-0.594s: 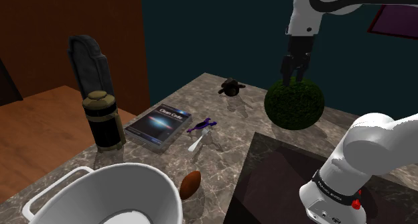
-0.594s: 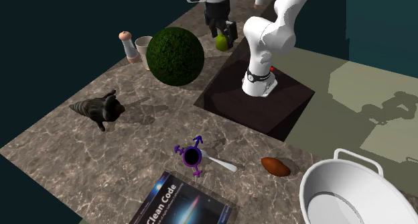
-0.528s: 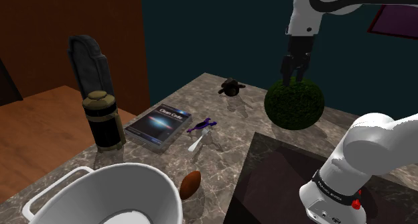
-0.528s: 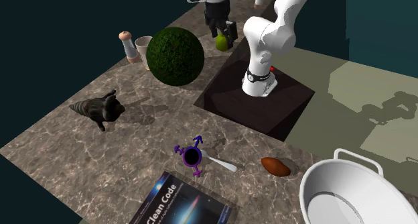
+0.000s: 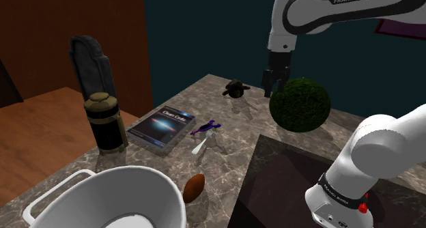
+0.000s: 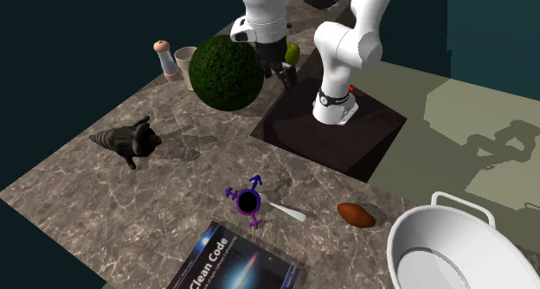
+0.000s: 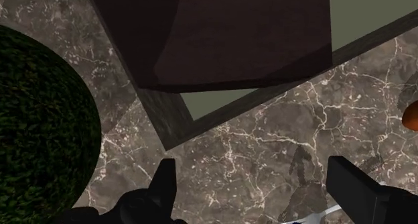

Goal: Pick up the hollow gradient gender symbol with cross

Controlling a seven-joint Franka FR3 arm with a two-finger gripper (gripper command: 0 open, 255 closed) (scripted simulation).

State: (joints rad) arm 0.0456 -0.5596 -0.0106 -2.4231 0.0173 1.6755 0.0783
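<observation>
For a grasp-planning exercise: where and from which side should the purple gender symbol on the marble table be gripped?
Probably from straight above, since the purple hollow gender symbol lies flat on the marble table. Pinch a thin arm on the side away from the white spoon.

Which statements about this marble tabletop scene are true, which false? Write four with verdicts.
1. The black two-finger tool hangs open beside the dark green leafy ball. True.
2. The hollow purple gender symbol lies on the blue book. False: it lies on the marble tabletop beside the book.
3. A dark animal figurine stands on the tabletop. True.
4. The brown oval object sits inside the white handled pot. False: it lies on the tabletop outside it.
</observation>
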